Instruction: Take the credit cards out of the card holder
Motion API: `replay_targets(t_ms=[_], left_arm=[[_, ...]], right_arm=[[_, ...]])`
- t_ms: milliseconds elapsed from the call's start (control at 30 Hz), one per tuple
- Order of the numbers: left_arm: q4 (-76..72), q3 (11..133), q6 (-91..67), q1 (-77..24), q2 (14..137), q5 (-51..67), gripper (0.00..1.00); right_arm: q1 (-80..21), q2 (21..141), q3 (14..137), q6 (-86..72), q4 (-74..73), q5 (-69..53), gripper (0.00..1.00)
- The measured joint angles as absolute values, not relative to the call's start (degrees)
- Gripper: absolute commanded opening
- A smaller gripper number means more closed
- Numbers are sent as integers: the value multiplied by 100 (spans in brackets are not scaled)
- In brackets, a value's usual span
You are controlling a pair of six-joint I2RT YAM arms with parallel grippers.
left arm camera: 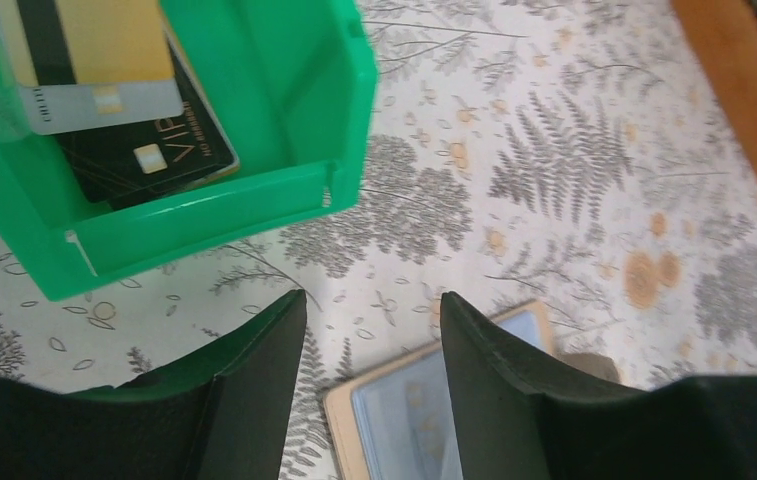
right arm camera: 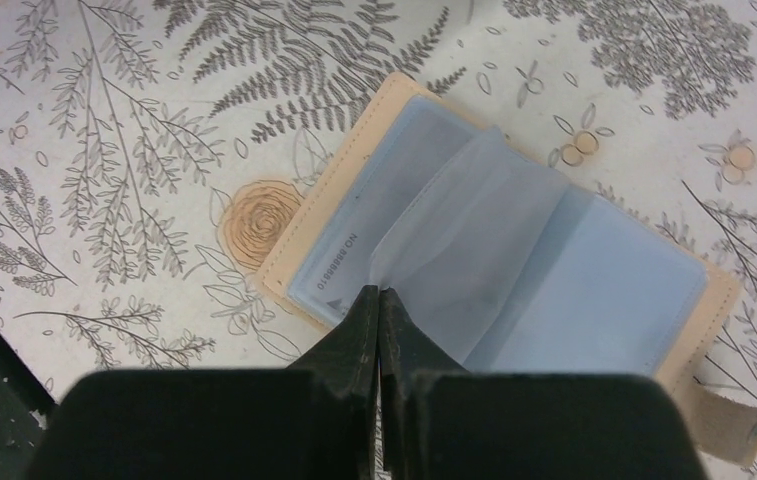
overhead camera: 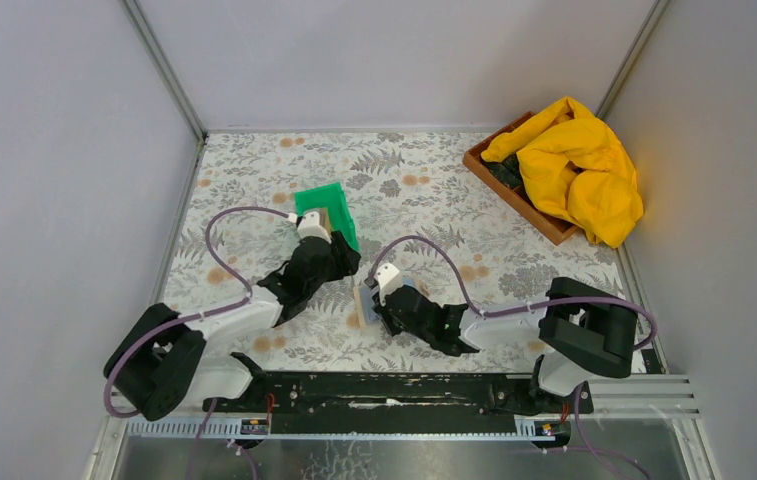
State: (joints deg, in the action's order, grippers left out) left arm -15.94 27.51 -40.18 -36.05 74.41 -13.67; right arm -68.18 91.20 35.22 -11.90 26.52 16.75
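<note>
Right end effector (right arm camera: 381, 293) pinching card holder (right arm camera: 554, 270) | open, long axis diagonal

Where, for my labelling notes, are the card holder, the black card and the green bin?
card holder (right arm camera: 514, 270): right wrist view, on its clear inner sleeve.
black card (left arm camera: 189, 150): left wrist view, on its face by the lettering.
green bin (left arm camera: 284, 90): left wrist view, on its inside wall.

Both arms, the left arm (overhead camera: 244, 315) and the right arm (overhead camera: 494, 325), are made of blocky black links with white shells. The left fingers (left arm camera: 254, 390) are matte black wedges with flat inner faces; the right fingers (right arm camera: 359, 345) taper to thin tips. Behind each pair sits a white block (overhead camera: 312, 225), from which a mauve cable (overhead camera: 216, 235) runs back to the bulky black base joints (overhead camera: 159, 365) on a black rail (overhead camera: 384, 390).
</note>
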Motion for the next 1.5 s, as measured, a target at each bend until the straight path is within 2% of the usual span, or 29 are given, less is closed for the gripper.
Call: replay_targets(t_ms=[200,333,533,667,700,767,1267,1300,1433,1500], left_arm=[[-1577,2659,-4060,-3988,6731,-1109,57],[-1579,2530,-4213,-4552,6571,-1068,53],[-1540,2021,-4633,-5037,6827,-1096,37],[-1535,1870,-4823,-5144,7054,-1129,22],[-1544,1874,-4840,-5175,7120,-1142,15],[-1546,1918,-4853,-5210,7271,-1160,9],[-1568,2869,-4698,-5398,8305,-1225,8],[-1570,2908,-4689,-5406,8359,-1225,7],[-1577,3006,-4672,-5443,8576,-1221,7],[-1592,3037,-4672,-5472,8637,-1221,8]], right_arm=[[-6552,8766,3234,-1466,2637,1562,0],[-6335,8549,3122,-1638,2639,1527,0],[-6228,8357,2991,-1787,2641,1500,0],[-6219,8357,2963,-1811,2644,1404,0],[-6217,8357,2958,-1813,2644,1396,0],[-6217,8357,2947,-1820,2650,1385,0],[-6171,8232,2853,-1824,2707,1275,0],[-6171,8232,2849,-1824,2722,1269,2],[-6167,8158,2786,-1820,2738,1269,28],[-6160,8066,2740,-1804,2753,1275,37]])
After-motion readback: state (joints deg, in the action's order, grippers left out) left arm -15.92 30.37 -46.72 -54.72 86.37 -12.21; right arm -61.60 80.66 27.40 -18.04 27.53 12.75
